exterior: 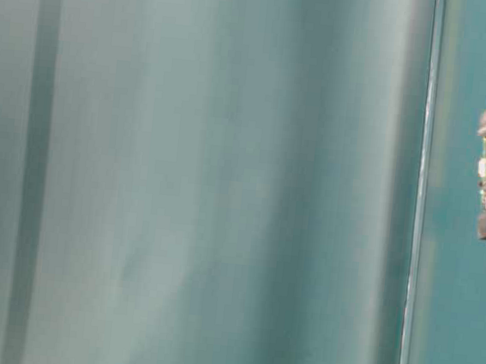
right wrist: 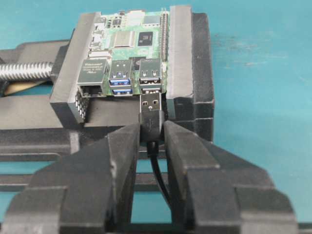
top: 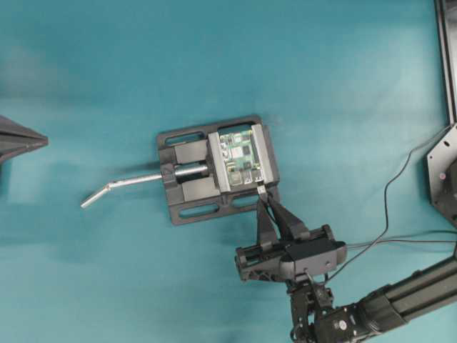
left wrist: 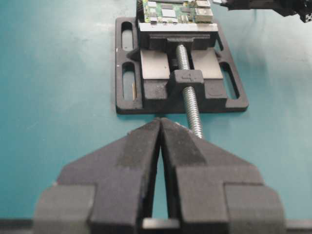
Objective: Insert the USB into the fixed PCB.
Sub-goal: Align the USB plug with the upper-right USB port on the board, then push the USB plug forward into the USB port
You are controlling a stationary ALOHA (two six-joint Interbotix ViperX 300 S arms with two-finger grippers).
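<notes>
The green PCB point(right wrist: 131, 39) sits clamped flat in the black vise point(right wrist: 187, 63), its row of silvery ports facing my right gripper. My right gripper point(right wrist: 151, 127) is shut on the dark body of the USB point(right wrist: 151, 117). The plug's silvery tip touches the mouth of the rightmost port point(right wrist: 150, 80); whether it is inside, I cannot tell. Its thin black cable point(right wrist: 161, 175) trails back between the fingers. From overhead, the right gripper point(top: 265, 194) meets the PCB point(top: 239, 158) at its near edge. My left gripper point(left wrist: 160, 122) is shut and empty, short of the vise point(left wrist: 180, 92).
The vise's threaded screw point(left wrist: 190, 97) and bent silver handle point(top: 121, 187) stick out to the left in the overhead view. A thin black cable point(top: 389, 193) runs off to the right. A black frame point(top: 446, 64) stands at the right edge. Teal tabletop all round.
</notes>
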